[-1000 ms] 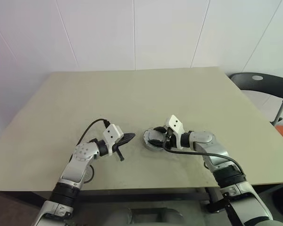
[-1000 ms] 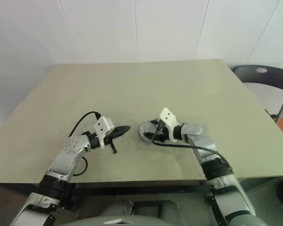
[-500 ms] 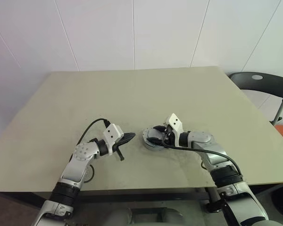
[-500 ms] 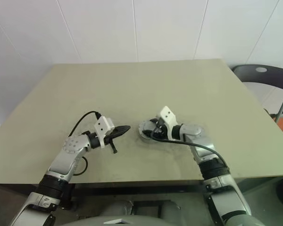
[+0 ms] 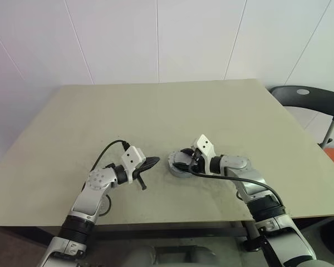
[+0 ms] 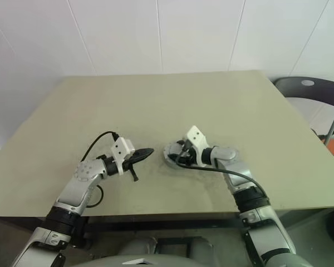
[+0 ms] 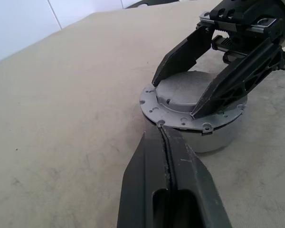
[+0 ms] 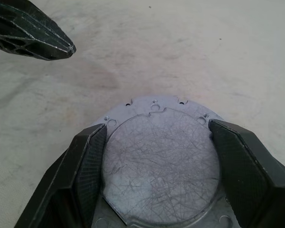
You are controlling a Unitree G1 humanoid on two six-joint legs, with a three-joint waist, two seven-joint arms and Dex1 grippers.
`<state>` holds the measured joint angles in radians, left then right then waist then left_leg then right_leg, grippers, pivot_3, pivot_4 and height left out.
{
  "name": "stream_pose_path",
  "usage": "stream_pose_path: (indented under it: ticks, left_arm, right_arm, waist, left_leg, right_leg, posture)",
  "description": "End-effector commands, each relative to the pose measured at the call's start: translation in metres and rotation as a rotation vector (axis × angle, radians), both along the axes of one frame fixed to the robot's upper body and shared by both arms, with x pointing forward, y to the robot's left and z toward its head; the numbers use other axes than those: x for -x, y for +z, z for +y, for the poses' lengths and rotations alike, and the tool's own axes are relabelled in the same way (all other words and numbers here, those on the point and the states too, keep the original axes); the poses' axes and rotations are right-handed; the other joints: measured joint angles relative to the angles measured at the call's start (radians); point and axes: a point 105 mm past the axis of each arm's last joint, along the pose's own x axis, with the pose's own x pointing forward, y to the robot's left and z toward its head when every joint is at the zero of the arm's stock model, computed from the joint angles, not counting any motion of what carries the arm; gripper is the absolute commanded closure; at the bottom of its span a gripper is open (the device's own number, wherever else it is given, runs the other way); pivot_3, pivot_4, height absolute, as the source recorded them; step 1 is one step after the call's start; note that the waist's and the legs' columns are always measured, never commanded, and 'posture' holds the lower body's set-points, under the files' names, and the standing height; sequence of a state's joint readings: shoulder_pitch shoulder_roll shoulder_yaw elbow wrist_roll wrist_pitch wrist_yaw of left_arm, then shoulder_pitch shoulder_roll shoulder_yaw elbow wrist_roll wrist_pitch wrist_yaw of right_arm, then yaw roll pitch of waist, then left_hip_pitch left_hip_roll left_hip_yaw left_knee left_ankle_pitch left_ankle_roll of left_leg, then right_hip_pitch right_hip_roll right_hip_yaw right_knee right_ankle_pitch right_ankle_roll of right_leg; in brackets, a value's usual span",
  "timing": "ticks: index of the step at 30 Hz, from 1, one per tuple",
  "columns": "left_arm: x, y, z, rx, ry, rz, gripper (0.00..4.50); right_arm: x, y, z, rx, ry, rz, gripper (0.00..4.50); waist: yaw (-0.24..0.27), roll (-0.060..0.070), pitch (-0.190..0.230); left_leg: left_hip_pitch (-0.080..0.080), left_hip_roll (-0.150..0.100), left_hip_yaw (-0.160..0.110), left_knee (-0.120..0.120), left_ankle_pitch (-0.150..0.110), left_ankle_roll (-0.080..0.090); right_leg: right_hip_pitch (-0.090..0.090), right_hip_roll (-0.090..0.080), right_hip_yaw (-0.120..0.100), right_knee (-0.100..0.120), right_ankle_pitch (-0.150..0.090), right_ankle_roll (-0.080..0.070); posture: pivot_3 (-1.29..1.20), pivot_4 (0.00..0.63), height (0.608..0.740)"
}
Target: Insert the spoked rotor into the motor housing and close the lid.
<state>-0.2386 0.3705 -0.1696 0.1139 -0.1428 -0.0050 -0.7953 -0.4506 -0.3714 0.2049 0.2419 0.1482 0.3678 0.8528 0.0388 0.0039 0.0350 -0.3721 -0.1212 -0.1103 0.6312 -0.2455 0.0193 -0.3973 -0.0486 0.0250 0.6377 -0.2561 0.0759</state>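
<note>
The motor housing is a round grey body standing on the table, right of centre. The lid, a grey plate with a raised round middle and a holed flange, lies flat on top of it. My right gripper reaches over it from the right, its two black fingers pressed against opposite sides of the raised middle. My left gripper is shut and empty. It points at the lid's flange from the left, with its tip just short of the rim. The spoked rotor is hidden.
The beige table stretches wide behind and to both sides of the housing. A dark chair stands off its far right corner. A black cable loops over my left wrist.
My right forearm has edged slightly inward. Both grippers and the housing stay where they were.
</note>
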Motion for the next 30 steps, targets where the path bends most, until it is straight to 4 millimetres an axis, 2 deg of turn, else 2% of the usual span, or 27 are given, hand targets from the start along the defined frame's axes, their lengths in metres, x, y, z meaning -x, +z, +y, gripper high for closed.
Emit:
stream_pose_path:
  ticks: [1, 9, 12, 20, 30]
  left_arm:
    - [-0.002, 0.015, 0.002, 0.021, 0.003, -0.048, 4.5]
    - [-0.001, 0.014, 0.001, 0.022, 0.005, -0.045, 4.5]
    - [-0.002, 0.014, 0.001, 0.022, 0.004, -0.046, 4.5]
    - [-0.006, 0.015, -0.005, 0.049, 0.005, -0.047, 4.5]
    - [-0.022, 0.012, -0.051, 0.078, -0.125, -0.021, 4.5]
  right_arm:
    - [-0.001, -0.006, -0.002, 0.043, -0.007, 0.012, 1.43]
    - [0.012, -0.028, -0.006, 0.129, 0.031, 0.122, 1.43]
    - [0.014, -0.029, -0.005, 0.087, 0.017, 0.178, 1.43]
    - [0.015, -0.034, -0.007, 0.115, 0.011, 0.185, 1.43]
    - [0.011, -0.035, -0.005, 0.115, 0.001, 0.158, 1.43]
  waist:
    - [0.0, 0.0, 0.0]
    - [0.0, 0.0, -0.001]
    - [0.003, 0.0, -0.001]
    - [0.002, -0.001, -0.002]
    - [0.001, -0.003, -0.004]
  left_leg:
    - [0.0, 0.0, 0.0, 0.0, 0.0, 0.0]
    - [0.001, 0.0, 0.0, 0.0, 0.0, 0.0]
    - [0.001, 0.0, 0.0, 0.0, 0.0, -0.001]
    - [0.001, 0.0, -0.001, -0.001, -0.001, -0.001]
    - [0.002, 0.0, -0.001, -0.001, 0.0, 0.0]
  right_leg:
    - [0.0, 0.0, 0.0, 0.0, 0.0, 0.0]
    - [0.0, 0.0, 0.0, 0.0, 0.0, 0.0]
    - [0.0, 0.0, 0.0, -0.001, 0.0, 0.0]
    - [0.0, 0.0, -0.001, -0.003, 0.0, 0.0]
    - [0.004, 0.0, -0.001, -0.003, 0.0, 0.0]
  posture:
    - [0.0, 0.0, 0.74]
    - [0.0, 0.0, 0.74]
    - [0.0, 0.0, 0.74]
    - [0.0, 0.0, 0.74]
    - [0.0, 0.0, 0.74]
